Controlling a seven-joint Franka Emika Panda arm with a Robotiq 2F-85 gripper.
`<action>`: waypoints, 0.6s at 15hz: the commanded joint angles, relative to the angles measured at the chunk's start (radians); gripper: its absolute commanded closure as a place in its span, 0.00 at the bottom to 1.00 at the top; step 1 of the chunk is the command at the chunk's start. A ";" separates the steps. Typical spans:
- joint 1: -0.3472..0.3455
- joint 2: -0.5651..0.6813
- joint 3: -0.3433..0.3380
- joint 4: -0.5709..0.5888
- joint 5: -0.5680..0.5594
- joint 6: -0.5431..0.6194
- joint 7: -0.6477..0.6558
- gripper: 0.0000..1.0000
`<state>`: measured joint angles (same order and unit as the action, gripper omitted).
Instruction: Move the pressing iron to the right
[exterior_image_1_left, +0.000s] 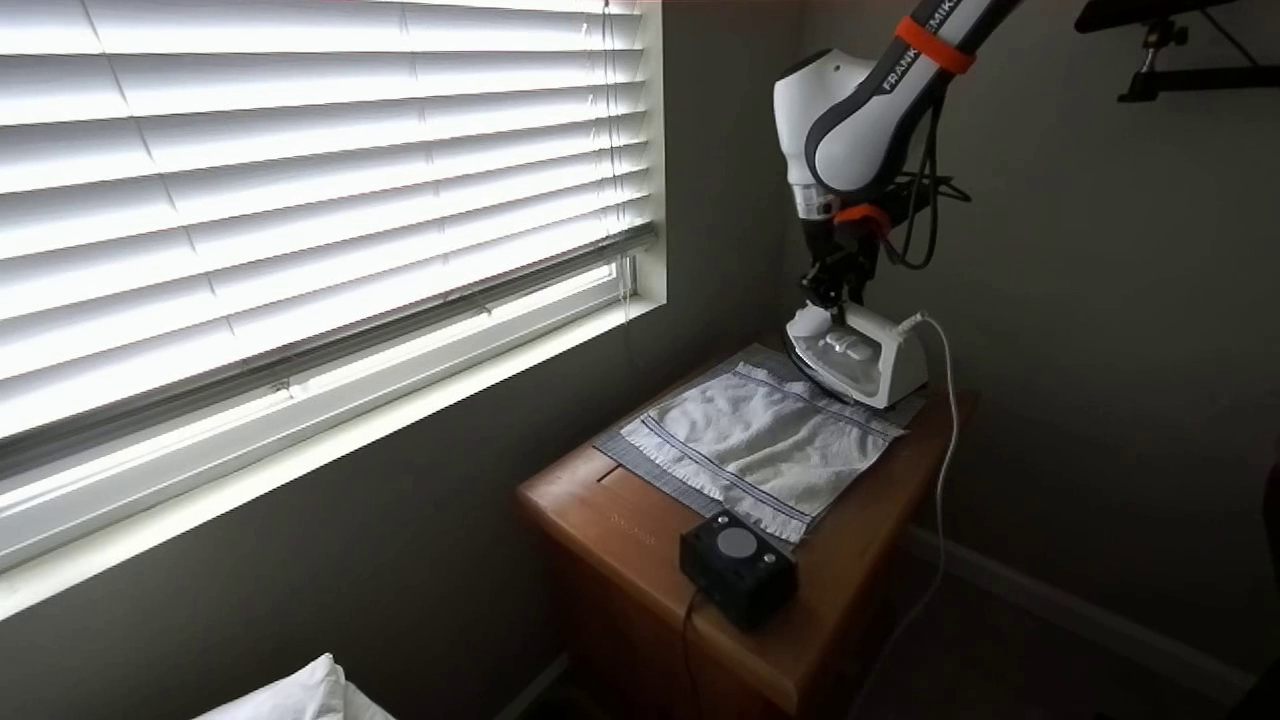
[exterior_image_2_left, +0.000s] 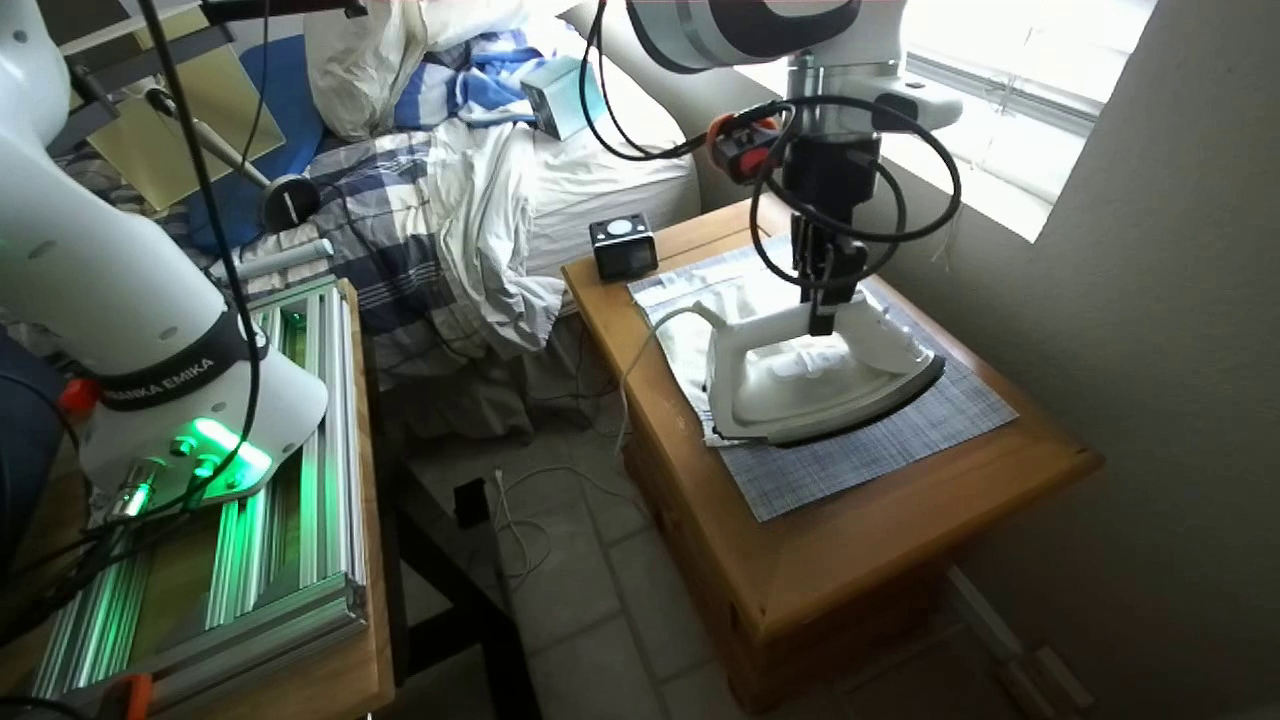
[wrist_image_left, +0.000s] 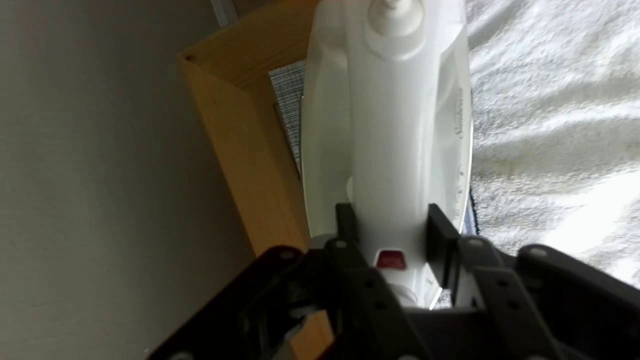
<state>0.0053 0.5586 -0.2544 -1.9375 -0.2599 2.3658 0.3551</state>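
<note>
Iron (exterior_image_2_left: 800, 397), claw (wrist_image_left: 391, 212) gripping its handle (wrist_image_left: 392, 135), cord (exterior_image_1_left: 954, 405) hanging down

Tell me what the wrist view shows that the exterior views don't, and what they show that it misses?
Only the wrist view: a red patch on the handle of the pressing iron, and small lettering on its side.

Only the exterior views: both show the window, a black box and the white robot arm; an exterior view also shows checked bedding.

Shared: the pressing iron, the gripper at its handle, the white cloth, the grey mat and the wooden table.
</note>
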 joint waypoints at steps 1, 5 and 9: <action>-0.074 -0.047 0.014 -0.007 -0.006 0.024 -0.166 0.88; -0.151 -0.037 0.032 0.008 0.018 0.046 -0.320 0.88; -0.220 -0.037 0.078 0.006 0.044 0.082 -0.491 0.88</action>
<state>-0.1593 0.5570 -0.2213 -1.9331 -0.2519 2.4321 -0.0053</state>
